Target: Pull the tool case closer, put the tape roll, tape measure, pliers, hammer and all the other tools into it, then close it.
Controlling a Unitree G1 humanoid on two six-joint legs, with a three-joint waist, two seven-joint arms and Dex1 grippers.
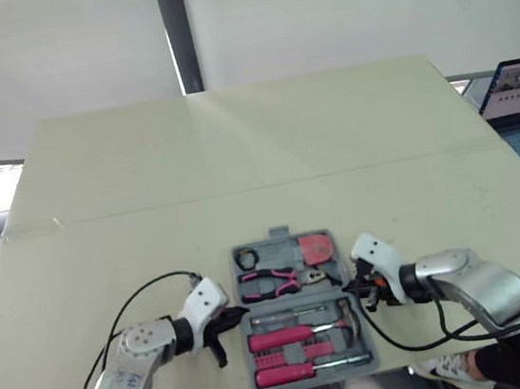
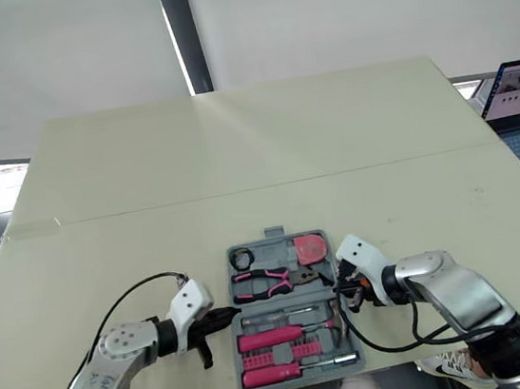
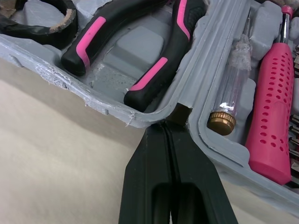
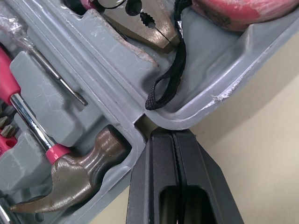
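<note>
Directly against tool case (image 3: pixel 202 55), left gripper (image 3: pixel 169 127)

I see a grey tool case (image 3: pixel 209 56) on a pale cream desk (image 1: pixel 236 159). The pliers (image 1: pixel 270 282) are black with pink stripes, the tape measure (image 1: pixel 316 246) salmon pink, the tape roll (image 1: pixel 247 257) black, the hammer handle (image 3: pixel 275 107) pink with a dotted pattern, the hammer head (image 4: pixel 77 179) dark brown.
</note>
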